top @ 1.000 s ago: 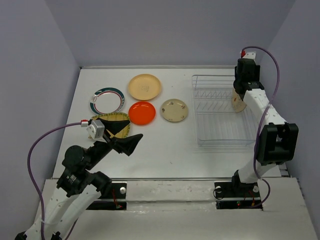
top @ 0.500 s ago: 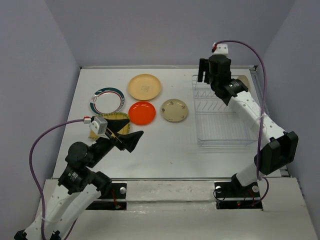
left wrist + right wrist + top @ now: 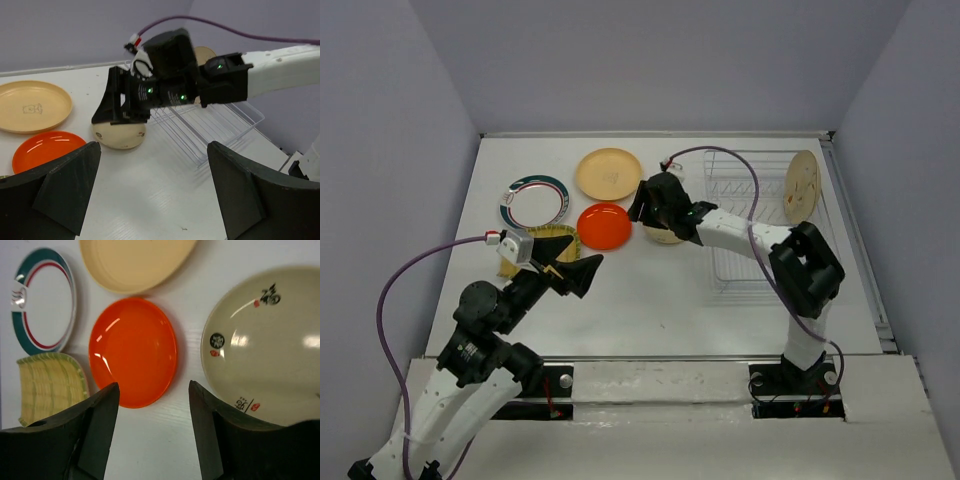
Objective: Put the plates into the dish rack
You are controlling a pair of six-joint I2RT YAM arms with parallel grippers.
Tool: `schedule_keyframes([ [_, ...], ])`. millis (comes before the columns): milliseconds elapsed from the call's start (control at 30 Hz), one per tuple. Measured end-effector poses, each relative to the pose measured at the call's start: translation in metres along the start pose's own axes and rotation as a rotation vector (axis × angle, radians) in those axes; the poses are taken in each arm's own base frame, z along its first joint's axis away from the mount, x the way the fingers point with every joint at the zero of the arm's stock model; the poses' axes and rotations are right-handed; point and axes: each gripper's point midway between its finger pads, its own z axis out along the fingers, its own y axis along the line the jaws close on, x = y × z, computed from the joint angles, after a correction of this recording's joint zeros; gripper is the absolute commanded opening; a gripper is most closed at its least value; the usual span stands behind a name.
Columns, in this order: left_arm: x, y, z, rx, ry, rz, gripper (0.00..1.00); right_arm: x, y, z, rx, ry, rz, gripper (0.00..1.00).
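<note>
Top: cream plate (image 3: 801,187) stands upright at the rack's (image 3: 750,262) far right. Right gripper (image 3: 642,207) low over beige plate (image 3: 670,237). Left gripper (image 3: 570,268) raised, jaws spread, empty.
Left wrist: rack sits to the right of the beige plate.
Right wrist: jaws apart, nothing held; orange plate (image 3: 132,352) lies flat beneath.

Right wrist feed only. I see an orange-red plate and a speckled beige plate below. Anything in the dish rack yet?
Observer: Yes. Top view: one large cream round plate stands on edge at the far right of the white wire dish rack.
Operator: Left arm holding anything?
Observer: No. The left gripper is open and empty, near the yellow patterned plate.
Operator: How low am I?
Observer: Left wrist view: the right gripper hangs just above the small speckled beige plate, not visibly touching it.
</note>
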Motion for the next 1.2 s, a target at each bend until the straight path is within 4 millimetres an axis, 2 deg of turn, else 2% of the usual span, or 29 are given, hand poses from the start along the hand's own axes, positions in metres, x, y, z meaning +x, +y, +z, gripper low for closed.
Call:
schedule_keyframes([
  [67,0.0,0.002,0.0,-0.009,0.001,-0.001,0.99,0.042,-0.003,0.018,0.015,0.072,0.034,0.56],
  [133,0.001,0.003,0.001,-0.014,0.005,-0.003,0.99,0.075,-0.006,0.027,0.037,0.123,0.064,0.53],
  [233,0.003,0.004,0.002,-0.018,0.011,-0.004,0.99,0.097,-0.001,0.03,0.033,0.142,0.131,0.52],
  [400,0.004,0.004,0.002,-0.023,0.013,-0.004,0.99,0.1,0.016,0.034,-0.007,0.107,0.246,0.51],
  [700,0.004,0.004,0.002,-0.022,0.014,-0.004,0.99,0.124,-0.017,0.046,0.085,0.089,0.354,0.5],
  [867,0.005,0.005,0.003,-0.025,0.021,-0.005,0.99,0.123,-0.013,0.051,0.065,0.072,0.371,0.49],
  [1100,0.009,0.006,0.005,-0.029,0.033,-0.006,0.99,0.123,-0.008,0.065,0.037,0.045,0.392,0.31],
  [1133,0.009,0.006,0.005,-0.029,0.033,-0.006,0.99,0.123,-0.008,0.066,0.037,0.042,0.395,0.25],
  [1167,0.009,0.006,0.005,-0.029,0.034,-0.006,0.99,0.123,-0.009,0.066,0.041,0.039,0.396,0.25],
  [1200,0.009,0.006,0.005,-0.028,0.034,-0.006,0.99,0.123,-0.01,0.066,0.045,0.036,0.395,0.18],
])
